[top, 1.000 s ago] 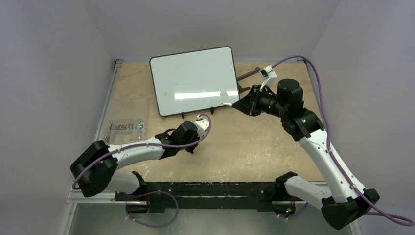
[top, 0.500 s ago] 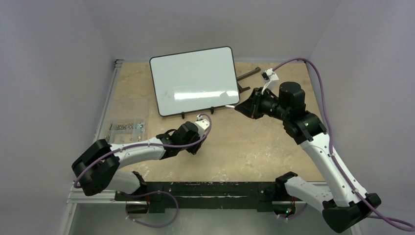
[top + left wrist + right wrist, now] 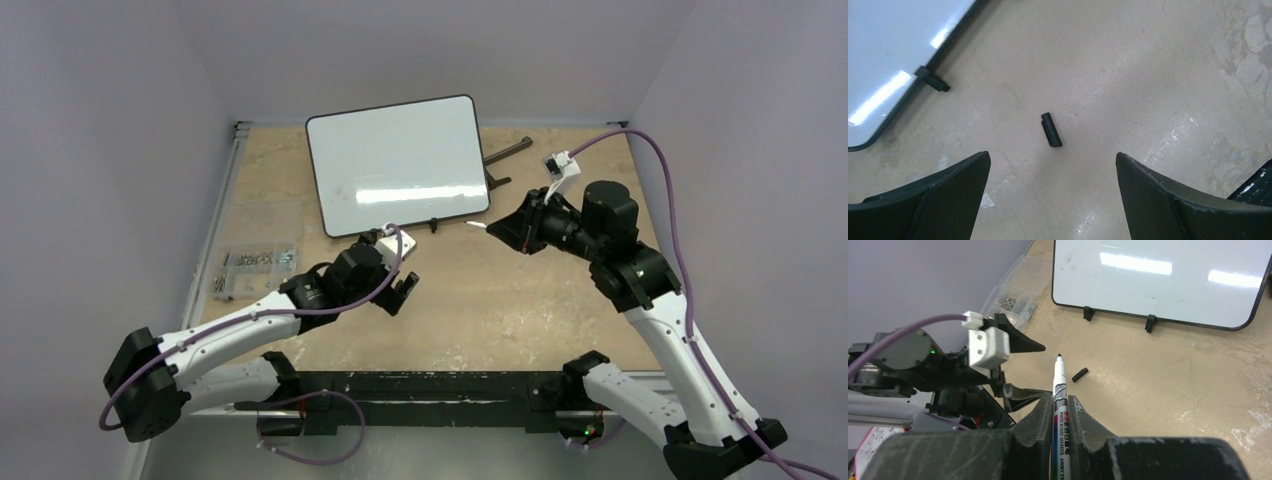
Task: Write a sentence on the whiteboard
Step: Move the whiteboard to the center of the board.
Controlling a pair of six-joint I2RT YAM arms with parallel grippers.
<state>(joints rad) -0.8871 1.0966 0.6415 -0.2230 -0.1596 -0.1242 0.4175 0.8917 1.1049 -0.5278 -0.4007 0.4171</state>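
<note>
Whiteboard (image 3: 395, 165), large glossy white rectangle with thin black rim: propped on small black feet at far centre of the tan mottled desk (image 3: 520, 300). Right pincer (image 3: 1060, 405): clamped on a white-barrelled board marker (image 3: 1058, 382), black tip bare, pointing over the desk short of the board's near edge. Left pincer (image 3: 1052, 165): jaws wide, nothing between them, hovering over a small black cylindrical cap (image 3: 1051, 130), probably the marker's, lying on the desk near a board foot.

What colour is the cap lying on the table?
Black cap, clearest in the left wrist view.
</note>
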